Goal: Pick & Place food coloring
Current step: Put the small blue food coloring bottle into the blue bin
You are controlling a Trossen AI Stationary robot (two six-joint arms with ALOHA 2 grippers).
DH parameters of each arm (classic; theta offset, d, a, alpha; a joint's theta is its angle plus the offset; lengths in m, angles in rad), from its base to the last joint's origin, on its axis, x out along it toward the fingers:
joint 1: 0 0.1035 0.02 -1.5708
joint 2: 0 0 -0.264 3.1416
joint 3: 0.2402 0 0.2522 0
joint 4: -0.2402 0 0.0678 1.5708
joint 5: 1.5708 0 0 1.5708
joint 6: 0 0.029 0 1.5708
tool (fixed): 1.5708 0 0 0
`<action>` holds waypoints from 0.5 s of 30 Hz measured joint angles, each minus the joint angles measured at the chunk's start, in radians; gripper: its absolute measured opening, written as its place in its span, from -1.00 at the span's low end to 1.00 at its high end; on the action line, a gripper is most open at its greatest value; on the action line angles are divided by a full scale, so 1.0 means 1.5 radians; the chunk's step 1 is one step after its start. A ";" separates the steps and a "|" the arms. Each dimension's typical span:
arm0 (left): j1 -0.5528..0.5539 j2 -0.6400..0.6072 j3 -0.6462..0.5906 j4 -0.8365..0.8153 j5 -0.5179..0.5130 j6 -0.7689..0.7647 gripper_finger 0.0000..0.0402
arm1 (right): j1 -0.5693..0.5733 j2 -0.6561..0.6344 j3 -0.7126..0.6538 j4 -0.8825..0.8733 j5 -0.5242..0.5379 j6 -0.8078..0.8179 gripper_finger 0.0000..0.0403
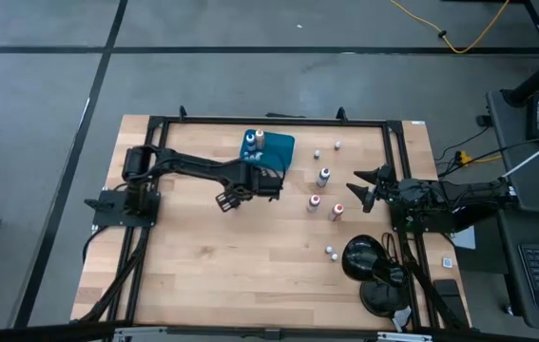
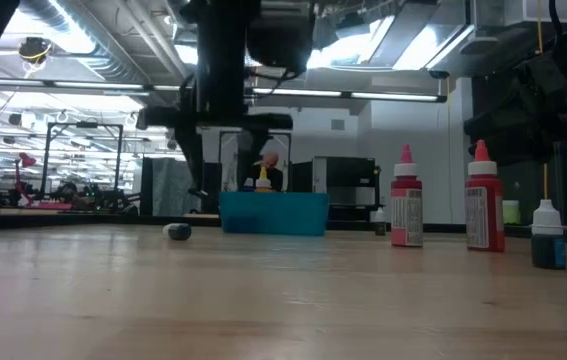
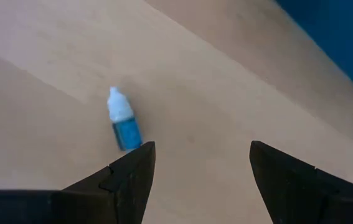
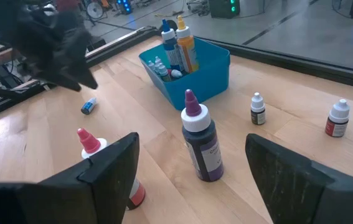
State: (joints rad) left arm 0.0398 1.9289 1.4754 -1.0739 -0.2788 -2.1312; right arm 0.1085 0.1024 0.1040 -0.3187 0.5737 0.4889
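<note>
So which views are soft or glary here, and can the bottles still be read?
Left wrist view: soft all over, though the blue bottle lying on the table is readable. Low view: bright ceiling lights glare, the arm shows dark against them, the tray is hazy. Right wrist view: the purple bottle is sharp, the left hand a dark blur.

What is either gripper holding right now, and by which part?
Nothing. The left gripper is open above a small blue bottle lying on the table; the right gripper is open and empty too.
</note>
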 joint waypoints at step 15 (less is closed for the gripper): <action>-0.002 0.001 -0.076 -0.003 0.069 -0.142 0.26 | 0.000 0.000 0.000 0.000 0.000 0.000 0.46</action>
State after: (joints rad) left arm 0.0372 1.9297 1.3620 -1.0779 -0.1748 -2.3440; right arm 0.1082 0.1024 0.1040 -0.3184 0.5739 0.4889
